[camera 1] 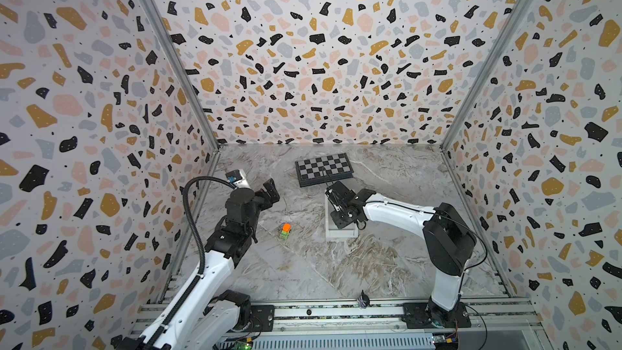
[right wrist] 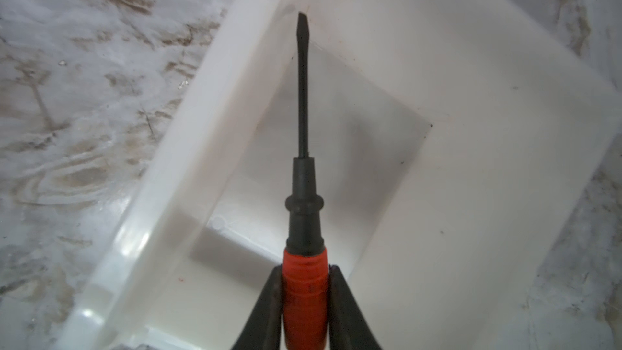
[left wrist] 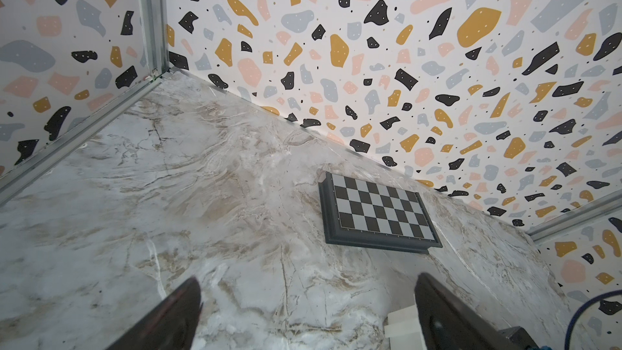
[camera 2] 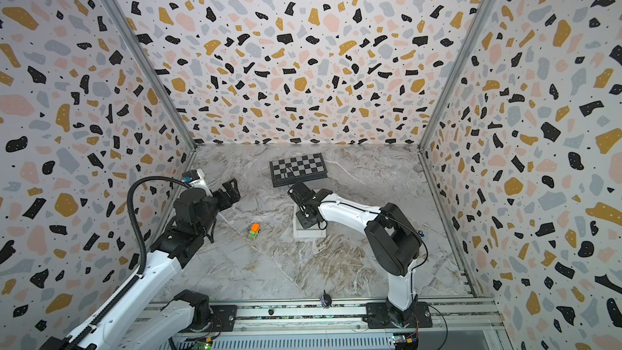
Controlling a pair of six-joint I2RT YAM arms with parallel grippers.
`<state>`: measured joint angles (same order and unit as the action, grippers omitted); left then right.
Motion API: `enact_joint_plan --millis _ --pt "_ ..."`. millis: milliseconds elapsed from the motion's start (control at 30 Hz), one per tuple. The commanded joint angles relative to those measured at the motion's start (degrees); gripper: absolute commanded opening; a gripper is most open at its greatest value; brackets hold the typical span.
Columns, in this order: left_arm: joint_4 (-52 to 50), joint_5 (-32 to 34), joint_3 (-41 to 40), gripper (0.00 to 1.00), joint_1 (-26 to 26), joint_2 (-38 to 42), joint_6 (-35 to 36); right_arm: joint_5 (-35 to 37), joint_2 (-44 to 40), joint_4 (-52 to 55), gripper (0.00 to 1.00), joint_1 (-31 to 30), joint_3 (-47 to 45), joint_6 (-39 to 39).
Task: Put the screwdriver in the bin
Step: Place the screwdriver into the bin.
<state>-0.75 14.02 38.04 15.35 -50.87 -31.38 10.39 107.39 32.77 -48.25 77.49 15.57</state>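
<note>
Above the bin, the unlabelled screwdriver shows no writing.

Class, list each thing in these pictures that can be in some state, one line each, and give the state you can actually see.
screwdriver: clamped by its red handle, shaft pointing out over the bin.
bin: open-topped, nothing lying in it.
right tool: shut on the screwdriver, above the bin.
left tool: open, holding nothing.
chessboard: lying flat on the table, no pieces on it.
toy car: standing on the table, untouched.
</note>
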Motion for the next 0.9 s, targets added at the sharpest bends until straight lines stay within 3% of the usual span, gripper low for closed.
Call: enact_joint_plan --millis 0,500,867 --pt "2.13 0.04 -0.79 1.00 -0.50 0.67 0.00 1.03 0.01 2.55 0.25 -0.18 2.48 0.88" --pt "2.98 0.00 -1.79 1.00 -0.72 0.83 0.19 1.44 0.30 4.20 0.29 -0.18 4.15 1.43" --pt "2.63 -0.13 -1.66 1.00 -0.85 0.60 0.22 -3.84 -5.00 3.48 0.32 0.59 6.24 4.18"
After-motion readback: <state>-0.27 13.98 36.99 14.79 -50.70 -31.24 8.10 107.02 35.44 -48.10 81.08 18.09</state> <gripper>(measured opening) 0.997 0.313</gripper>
